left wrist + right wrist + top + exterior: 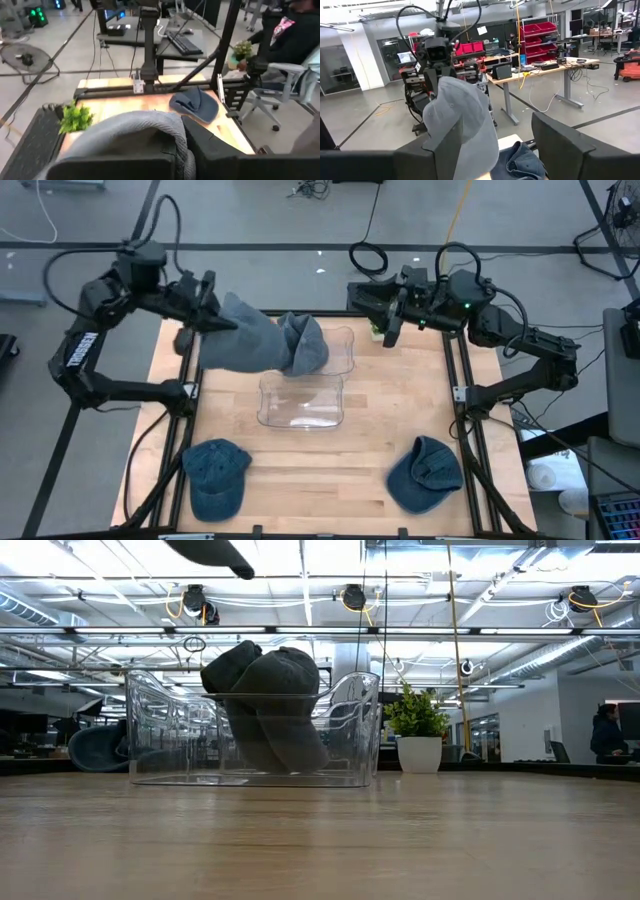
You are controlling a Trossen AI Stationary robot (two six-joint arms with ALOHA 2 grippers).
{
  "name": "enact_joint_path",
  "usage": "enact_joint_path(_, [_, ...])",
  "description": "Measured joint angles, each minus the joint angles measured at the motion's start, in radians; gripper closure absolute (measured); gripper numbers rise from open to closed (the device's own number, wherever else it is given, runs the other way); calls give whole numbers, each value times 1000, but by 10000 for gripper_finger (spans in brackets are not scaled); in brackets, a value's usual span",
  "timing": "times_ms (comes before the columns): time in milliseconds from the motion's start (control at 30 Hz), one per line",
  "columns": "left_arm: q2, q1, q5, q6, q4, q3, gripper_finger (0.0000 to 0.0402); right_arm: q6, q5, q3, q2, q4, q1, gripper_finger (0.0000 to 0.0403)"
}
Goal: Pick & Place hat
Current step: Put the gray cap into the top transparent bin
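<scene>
My left gripper (212, 318) is shut on a grey hat (262, 342) above the table's far left part. The hat stretches rightward from the fingers, and in the low view another hat sits inside a clear bin (300, 415). My right gripper (392, 320) stands open at the far right, level with the hat and a short way off its right end; its fingers (560, 145) are spread with nothing between them. Two blue denim hats (215, 475) (425, 473) lie flat on the table near its front edge. My left gripper pinches the grey hat's left end (228, 320) between its two fingers, coming nearly level from the table's left. Bunched cloth (150, 125) arches up between the fingers. The hat droops rightward, well above the clear bin.
A second clear plastic wall (345, 350) shows just behind the bin. A small potted plant (418, 730) stands at the far right edge. Black frame rails (465, 410) run along the table's sides. Bare wood lies between the two blue hats.
</scene>
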Motion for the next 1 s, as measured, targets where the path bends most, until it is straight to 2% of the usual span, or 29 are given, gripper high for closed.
enact_joint_path(200, [17, -38, -31, -153, 351, -128, 391, -2, 0, 0, 0, 0, 0, 171])
enact_joint_path(300, [56, -50, -53, -211, 440, -141, 391, -2, 0, 0, 0, 0, 0, 171])
enact_joint_path(467, [134, -82, -63, -253, 527, -141, 391, -31, 0, 0, 0, 0, 0, 170])
enact_joint_path(600, [190, -108, -142, -253, 565, -141, 391, -61, 10, 0, -1, 0, 0, 170])
enact_joint_path(767, [248, -130, -202, -250, 596, -141, 391, -82, 130, 0, -1, 6, 0, 162])
enact_joint_path(1000, [340, -176, -311, -247, 611, -141, 391, -122, 158, 0, -1, 32, 0, 162])
